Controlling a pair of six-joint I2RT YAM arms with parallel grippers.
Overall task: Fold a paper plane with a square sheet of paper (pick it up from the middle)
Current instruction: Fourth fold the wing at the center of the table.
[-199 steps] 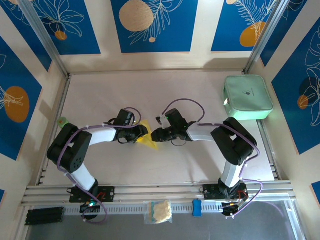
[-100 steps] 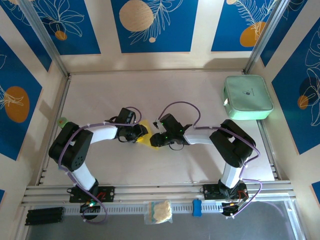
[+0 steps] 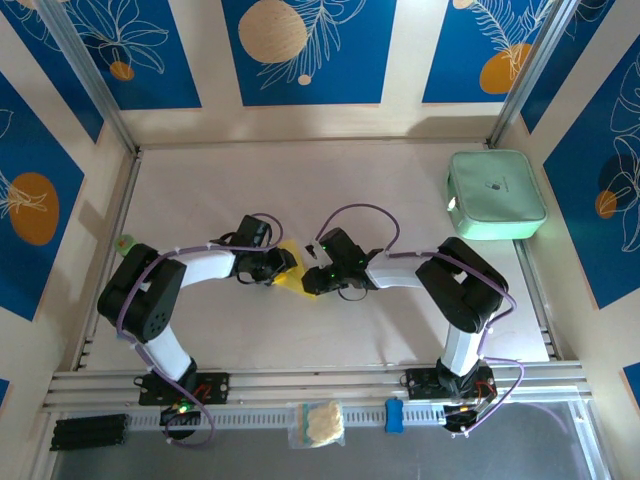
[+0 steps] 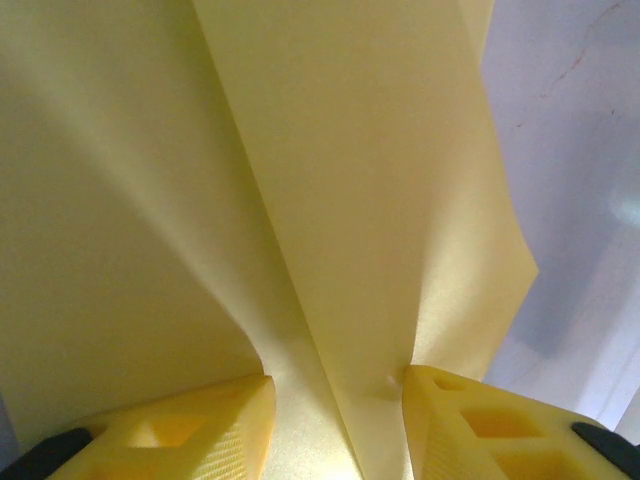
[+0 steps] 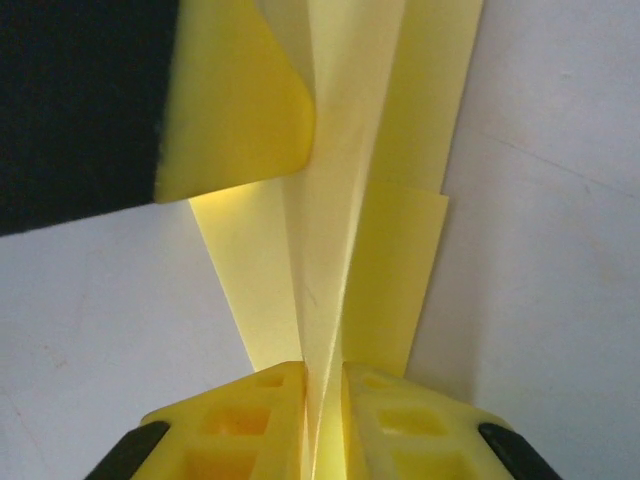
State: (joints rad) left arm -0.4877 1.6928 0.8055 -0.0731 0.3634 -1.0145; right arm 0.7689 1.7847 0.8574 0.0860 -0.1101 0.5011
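Both arms reach inward low over the table (image 3: 400, 180); right fingers (image 5: 322, 415) clenched on the paper plane (image 5: 340, 200) ridge; left fingers (image 4: 335, 425) parted around its opposite end.

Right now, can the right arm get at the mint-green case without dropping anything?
Probably not: the right gripper is pinched on the paper plane, not held by the left gripper. The mint-green case lies unobstructed.

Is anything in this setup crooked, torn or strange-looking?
Nothing looks damaged. The yellow paper plane is pinched by the right gripper over the table, its layers splayed unevenly, as expected mid-fold. One oddity: a lumpy cream wad in a clear bag lies on the front rail, off the work surface.
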